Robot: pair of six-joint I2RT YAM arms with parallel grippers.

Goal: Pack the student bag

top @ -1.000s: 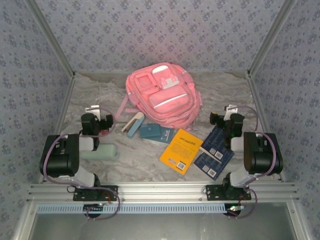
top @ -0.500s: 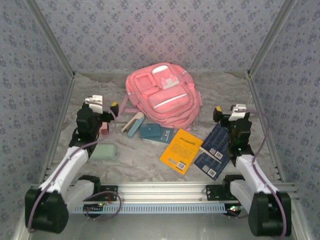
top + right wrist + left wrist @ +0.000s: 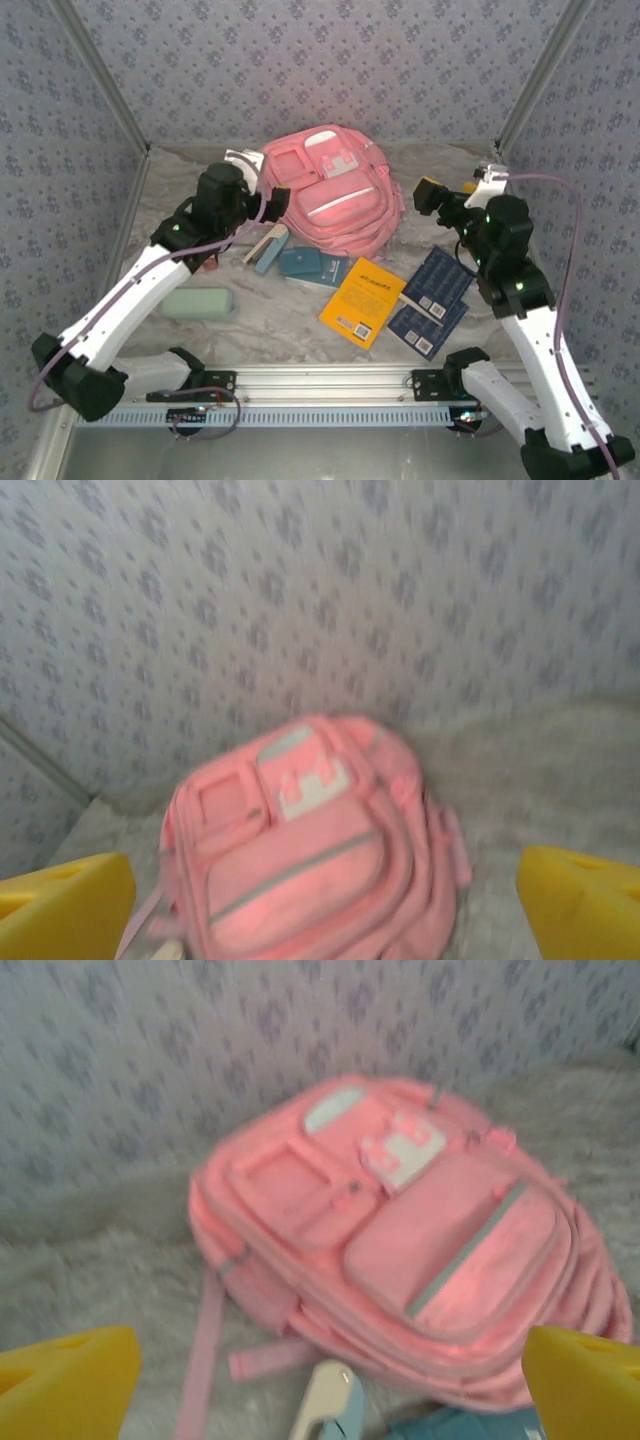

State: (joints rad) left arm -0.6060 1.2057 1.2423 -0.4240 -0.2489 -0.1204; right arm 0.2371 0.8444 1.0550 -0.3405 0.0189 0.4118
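Jaws spread wide, nothing held, on left gripper (image 3: 265, 192) and right gripper (image 3: 448, 190). Between them, just ahead: student bag (image 3: 325, 190), lying flat, apparently closed. In front of the bag, loose books (image 3: 362, 300). Approach step, likely; next, finding a zip pull and steadying soft fabric.

Large pink student bag (image 3: 330, 195) at the middle rear of the bench (image 3: 270, 330), blocking the centre. Bare marbled surface rightward to the right wall (image 3: 590, 150). Fingers spread wide, left tool (image 3: 268, 195) at the bag's left edge, right tool (image 3: 447, 190) just right of the bag. In front, a crowded band: cream stapler-like item (image 3: 265, 245), teal book (image 3: 313, 265), yellow book (image 3: 362, 300), dark blue booklets (image 3: 432, 300). Alone at front left, pale green case (image 3: 197, 303). Open strip between case and yellow book, along the near rail (image 3: 320, 380).
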